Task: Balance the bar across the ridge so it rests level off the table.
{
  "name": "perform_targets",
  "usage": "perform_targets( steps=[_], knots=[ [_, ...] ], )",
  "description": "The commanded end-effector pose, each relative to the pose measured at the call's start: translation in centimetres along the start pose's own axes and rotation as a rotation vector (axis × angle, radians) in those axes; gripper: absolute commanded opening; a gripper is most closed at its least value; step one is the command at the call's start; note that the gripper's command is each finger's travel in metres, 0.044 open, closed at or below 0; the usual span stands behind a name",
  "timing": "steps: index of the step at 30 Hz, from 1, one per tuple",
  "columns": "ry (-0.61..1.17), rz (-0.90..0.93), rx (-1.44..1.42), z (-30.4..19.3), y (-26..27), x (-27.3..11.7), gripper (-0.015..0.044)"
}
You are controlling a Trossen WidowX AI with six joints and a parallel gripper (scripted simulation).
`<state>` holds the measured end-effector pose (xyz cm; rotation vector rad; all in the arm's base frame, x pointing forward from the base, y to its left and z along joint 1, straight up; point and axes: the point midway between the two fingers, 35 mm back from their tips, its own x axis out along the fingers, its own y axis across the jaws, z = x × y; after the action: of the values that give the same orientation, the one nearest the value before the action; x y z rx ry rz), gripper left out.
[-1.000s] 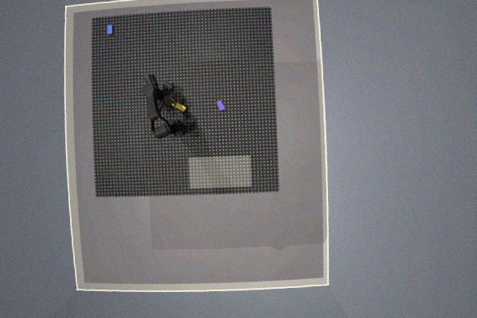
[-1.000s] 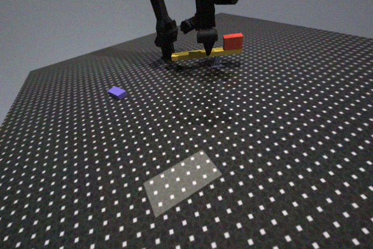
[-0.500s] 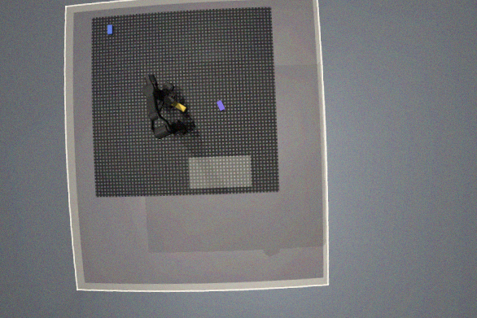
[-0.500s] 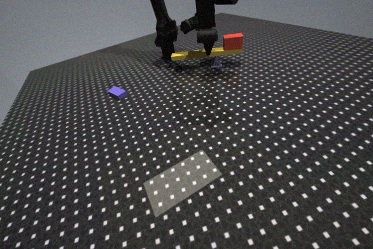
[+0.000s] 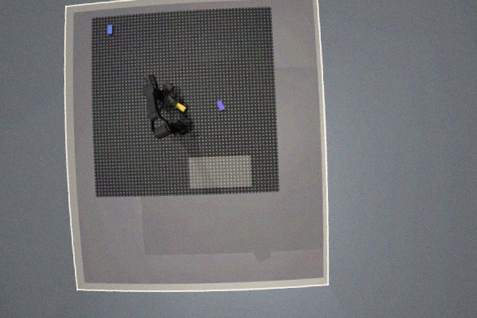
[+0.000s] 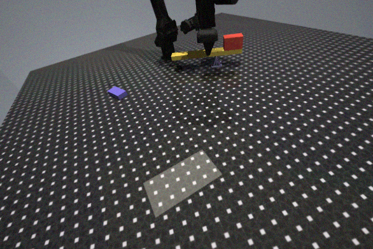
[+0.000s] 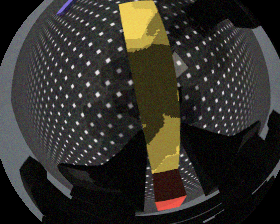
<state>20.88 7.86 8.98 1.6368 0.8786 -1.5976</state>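
A yellow bar [image 5: 181, 106] [image 6: 195, 54] [image 7: 161, 70] carries a red block [image 6: 233, 42] [image 7: 171, 203] on one end. In the exterior view it hangs off the table, close to level. My gripper [image 6: 208, 52] [image 7: 163, 132] is shut on the bar, between its middle and the red block. The small purple-grey ridge [image 6: 216, 62] stands under the bar, between the fingers and the block in that view. Its top is close under the bar; I cannot tell whether they touch. The arm hides most of the bar in the top view.
A purple block [image 5: 220, 105] [image 6: 117, 92] lies on the dotted table top [image 5: 244, 41] [image 6: 79, 147] away from the bar. A blue block [image 5: 109, 29] lies near a far corner. A pale rectangle [image 5: 220, 172] [image 6: 182, 181] is on the table top.
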Motion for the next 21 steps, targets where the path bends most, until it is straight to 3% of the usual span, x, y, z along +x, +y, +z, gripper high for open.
perform_targets(
  steps=[1,14,21],
  knots=[
    [0.0,0.0,0.0,0.0,0.0,0.0,0.0],
    [0.0,0.0,0.0,0.0,0.0,0.0,0.0],
    [0.0,0.0,0.0,0.0,0.0,0.0,0.0167]
  ],
)
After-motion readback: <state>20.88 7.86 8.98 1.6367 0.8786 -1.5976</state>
